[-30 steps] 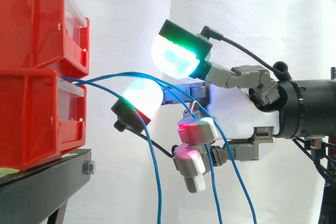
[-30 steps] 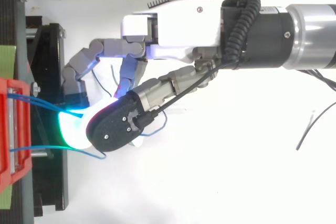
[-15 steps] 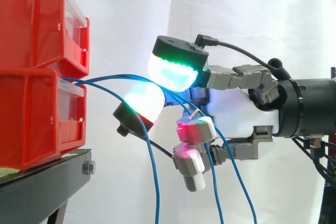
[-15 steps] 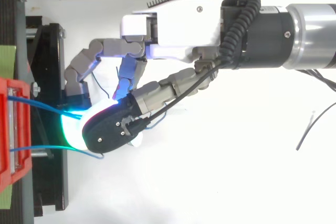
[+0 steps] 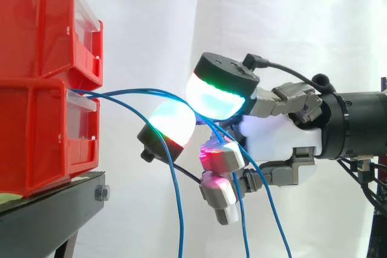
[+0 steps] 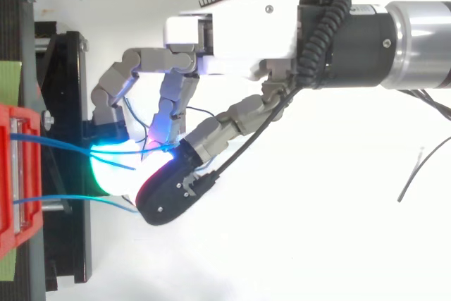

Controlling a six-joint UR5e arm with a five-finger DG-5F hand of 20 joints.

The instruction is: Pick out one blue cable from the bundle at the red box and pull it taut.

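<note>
Reaches in from the right, hand (image 5: 275, 134) curled round a blue cable (image 5: 130, 92), glowing pads (image 5: 217, 95) nipping it from above and below. Runs from the lower red bin (image 5: 42, 131) in an arc to the pads, then hangs down among other blue strands (image 5: 178, 209). Behind, white curtain (image 5: 290, 22); beneath the bins, black stand (image 5: 54, 209).
</note>
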